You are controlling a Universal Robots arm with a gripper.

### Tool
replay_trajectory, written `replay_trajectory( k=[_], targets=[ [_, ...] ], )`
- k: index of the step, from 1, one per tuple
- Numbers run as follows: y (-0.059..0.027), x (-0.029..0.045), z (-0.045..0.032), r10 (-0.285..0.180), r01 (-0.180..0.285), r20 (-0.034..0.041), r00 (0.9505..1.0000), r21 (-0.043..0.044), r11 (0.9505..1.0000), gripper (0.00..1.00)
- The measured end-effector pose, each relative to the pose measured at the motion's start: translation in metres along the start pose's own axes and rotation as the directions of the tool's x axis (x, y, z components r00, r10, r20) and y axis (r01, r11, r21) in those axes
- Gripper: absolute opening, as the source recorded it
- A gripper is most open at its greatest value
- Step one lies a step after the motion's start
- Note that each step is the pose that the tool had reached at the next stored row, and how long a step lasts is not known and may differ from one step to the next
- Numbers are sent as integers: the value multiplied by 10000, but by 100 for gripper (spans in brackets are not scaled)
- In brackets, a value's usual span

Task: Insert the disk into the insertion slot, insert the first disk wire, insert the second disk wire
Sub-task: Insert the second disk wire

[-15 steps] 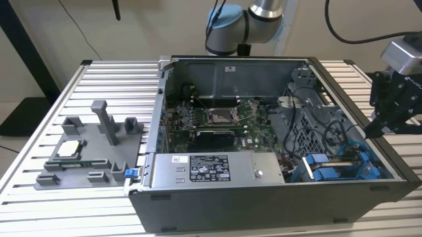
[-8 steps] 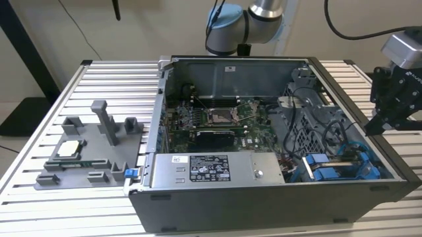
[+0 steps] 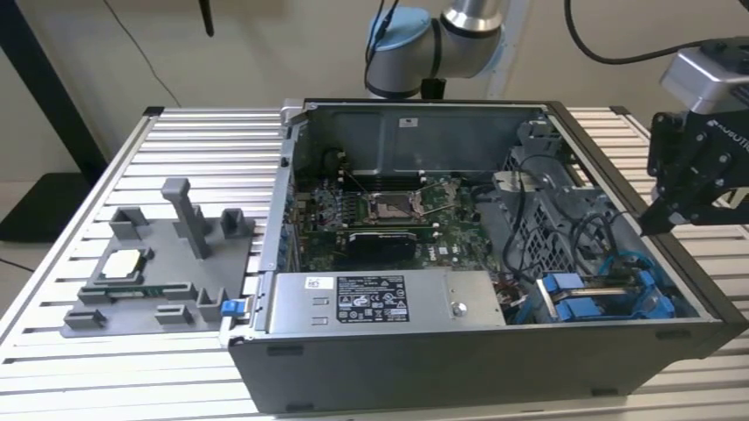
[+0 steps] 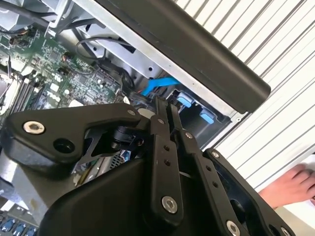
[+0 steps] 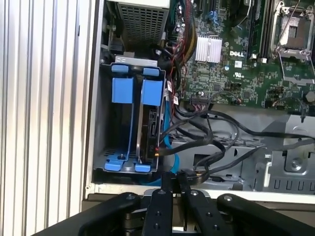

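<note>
The disk (image 5: 149, 129) stands on edge inside the insertion slot (image 5: 106, 123), a grey bay with blue rails, under its blue handle (image 5: 151, 92). A second blue carrier (image 5: 122, 89) sits beside it. A black wire (image 5: 189, 129) and a thin blue wire (image 5: 167, 140) reach the disk's exposed end; whether they are seated I cannot tell. My gripper (image 5: 173, 178) hovers just outside the case wall by the bay, shut with nothing between its fingers. In the exterior view the gripper (image 3: 653, 224) hangs at the case's right side above the bay (image 3: 602, 298). The second wrist view shows its fingers (image 4: 158, 110) pressed together.
A grey labelled power-supply box (image 3: 374, 301) lies beside the bay, and the motherboard (image 3: 387, 219) sits behind it. Loose black cables (image 3: 550, 219) cross the case. A grey fixture (image 3: 164, 263) stands on the exterior view's left. A person's bare foot shows beyond the edge of the slatted table.
</note>
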State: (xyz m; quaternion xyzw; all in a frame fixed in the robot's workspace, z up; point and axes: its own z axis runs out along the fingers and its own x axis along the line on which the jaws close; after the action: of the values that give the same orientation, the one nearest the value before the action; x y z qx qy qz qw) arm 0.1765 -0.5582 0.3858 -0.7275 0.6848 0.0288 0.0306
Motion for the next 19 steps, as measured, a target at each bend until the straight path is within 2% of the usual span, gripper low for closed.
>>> replay_trajectory(
  k=[9,19],
  targets=[
    [213,-89,-18,-8,8,-15,10000,237,9997,0],
    [398,-109,-33,-23,24,-29,10000,461,9989,0]
  ],
)
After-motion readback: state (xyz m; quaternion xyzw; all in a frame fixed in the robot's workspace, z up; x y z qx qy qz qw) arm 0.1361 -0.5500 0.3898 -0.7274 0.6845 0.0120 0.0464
